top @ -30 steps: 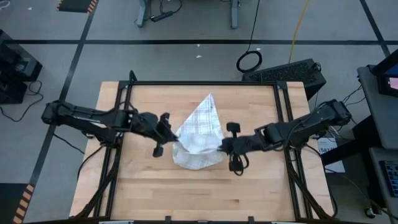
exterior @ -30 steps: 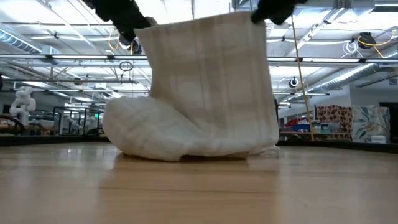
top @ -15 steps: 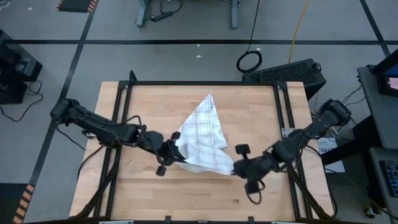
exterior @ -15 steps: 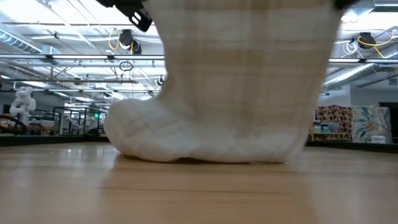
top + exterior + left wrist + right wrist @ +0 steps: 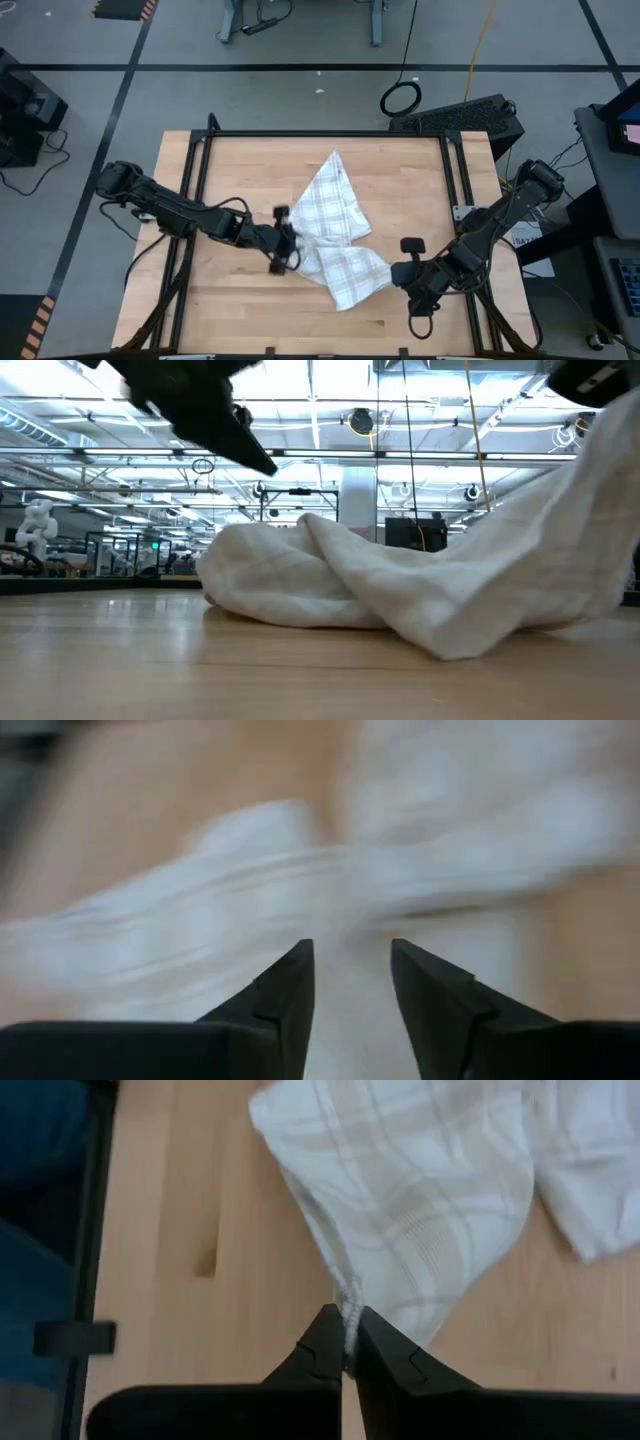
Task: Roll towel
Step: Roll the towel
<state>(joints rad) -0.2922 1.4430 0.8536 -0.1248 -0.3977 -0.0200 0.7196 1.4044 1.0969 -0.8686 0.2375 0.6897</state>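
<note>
The white towel with grey check lines (image 5: 335, 215) lies crumpled in the middle of the wooden table (image 5: 230, 310). Its far corner (image 5: 338, 156) lies flat and a near lobe (image 5: 350, 292) is spread on the wood. In the low view the towel (image 5: 330, 585) rests in a heap at the left and rises at the right. My left gripper (image 5: 290, 250) is open at the towel's left edge, above it in the low view (image 5: 245, 450); its wrist view (image 5: 350, 950) shows blurred cloth (image 5: 300, 890) ahead of the fingers. My right gripper (image 5: 392, 275) is shut on the towel at its near right. My right gripper pinches a bunched edge of the towel at its near right end (image 5: 350, 1295) between its two fingers. It comes slanting from the table's near right. That end is lifted, and the cloth (image 5: 600, 490) slopes down from the gripper (image 5: 600, 375) to the heap on the table.
A black frame (image 5: 320, 133) runs around the tabletop, with rails along the left (image 5: 190, 230) and right (image 5: 465, 200) sides. Bare wood lies along the near edge and at the far left of the table.
Both grippers have gone toward the table's near edge, my right one also toward the right, drawing the towel's near end with it. The towel hung as an upright sheet between both grippers; its left upper corner has fallen, and the cloth now slopes up only to my right gripper.
</note>
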